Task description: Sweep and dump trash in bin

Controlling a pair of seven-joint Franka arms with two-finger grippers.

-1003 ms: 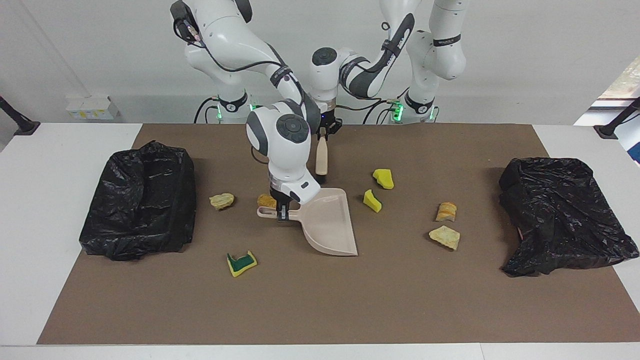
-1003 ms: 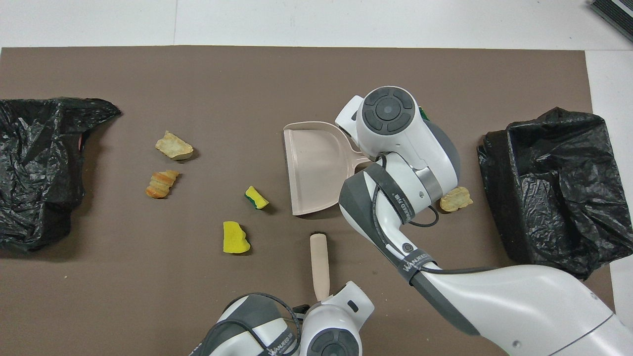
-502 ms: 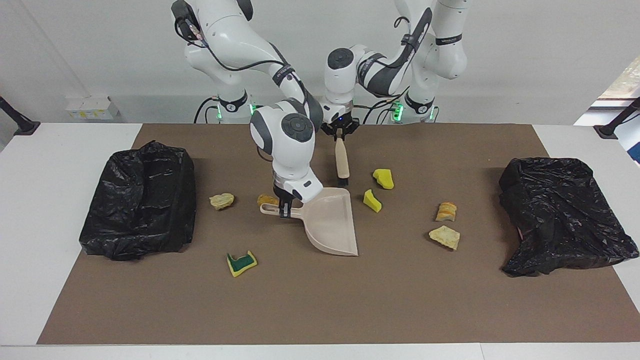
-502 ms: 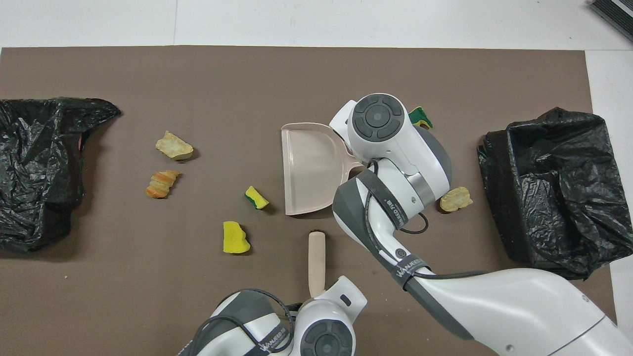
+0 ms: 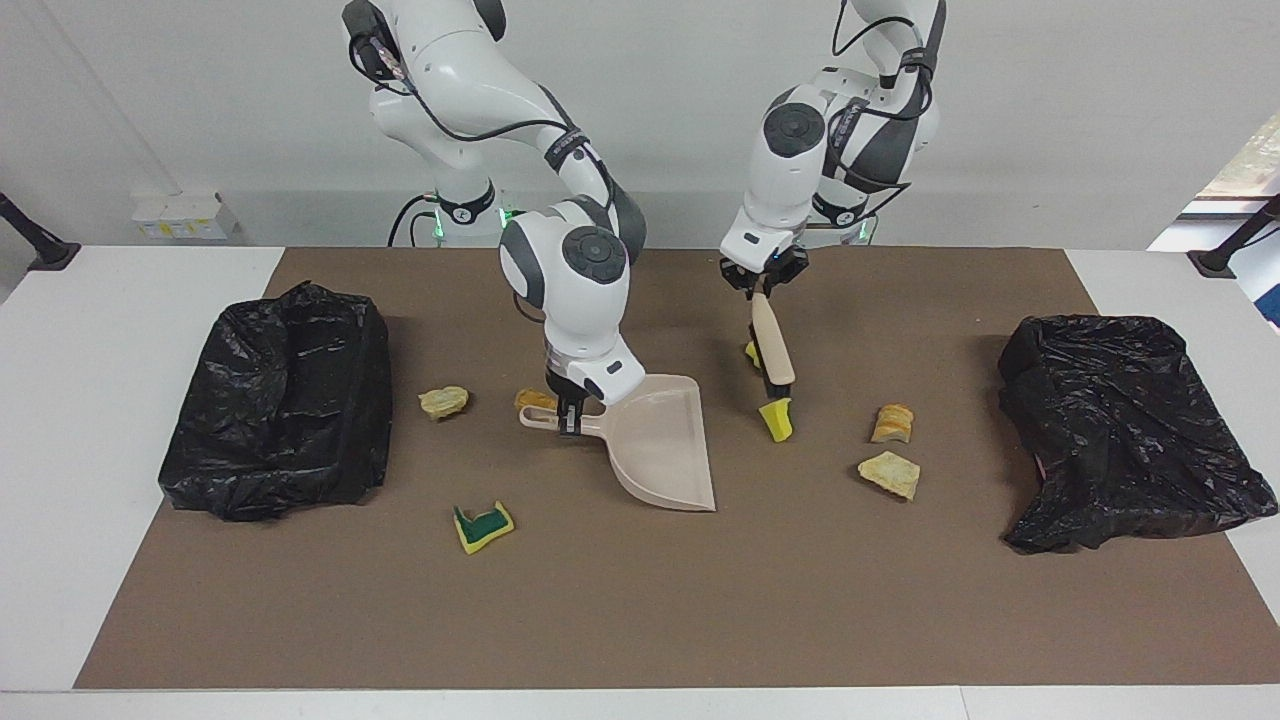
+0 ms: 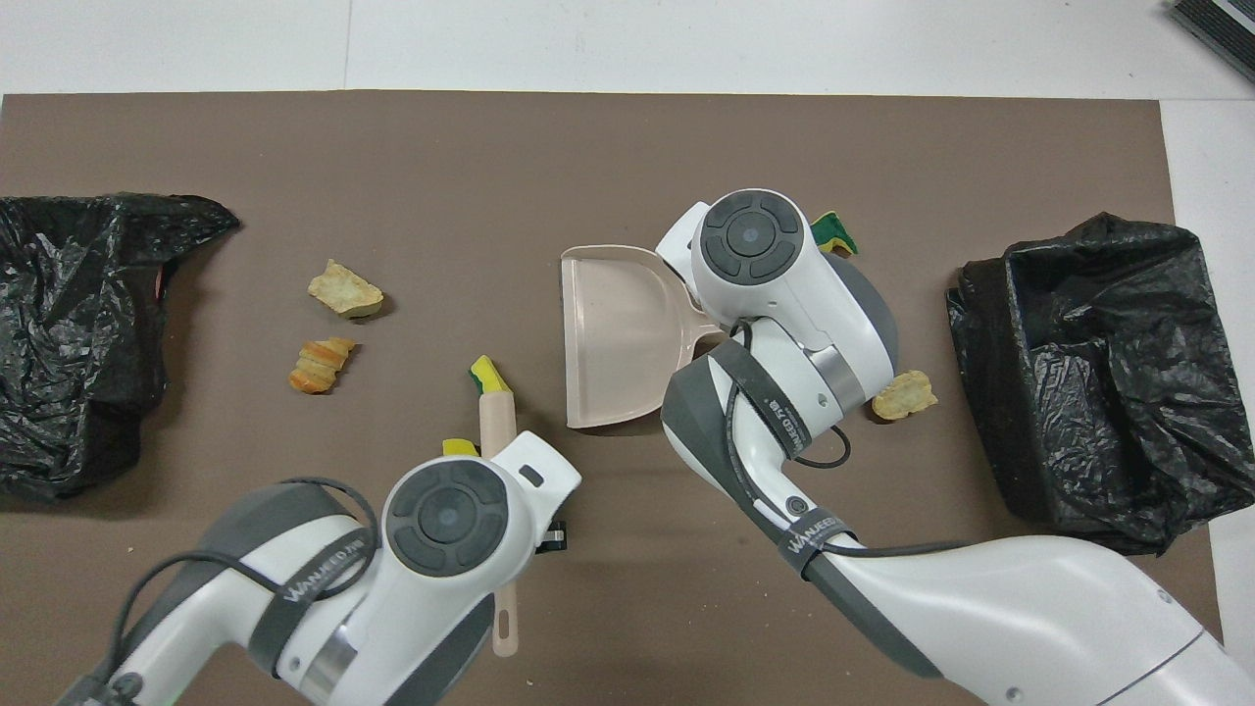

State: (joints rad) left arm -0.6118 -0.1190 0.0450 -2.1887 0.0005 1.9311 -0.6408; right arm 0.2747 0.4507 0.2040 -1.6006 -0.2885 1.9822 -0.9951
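Note:
My right gripper (image 5: 567, 418) is shut on the handle of the beige dustpan (image 5: 662, 440), which rests on the brown mat with its mouth toward the left arm's end; the dustpan also shows in the overhead view (image 6: 618, 338). My left gripper (image 5: 764, 288) is shut on the beige brush (image 5: 773, 352), whose tip touches a yellow sponge chunk (image 5: 776, 420) (image 6: 487, 375). A second yellow chunk (image 5: 749, 352) is partly hidden by the brush. Two bread-like lumps (image 5: 892, 423) (image 5: 889, 474) lie toward the left arm's end. A tan lump (image 5: 443, 401), an orange-brown lump (image 5: 533, 399) and a yellow-and-green sponge piece (image 5: 483, 526) lie near the dustpan handle.
A black-bagged bin (image 5: 285, 400) stands at the right arm's end of the mat, and another black-bagged bin (image 5: 1120, 430) at the left arm's end. White table surface (image 5: 120, 330) borders the mat (image 5: 640, 610).
My left arm has swung the brush toward the left arm's end, over to the yellow chunks, and nudged one chunk a little. The dustpan and my right gripper have barely moved.

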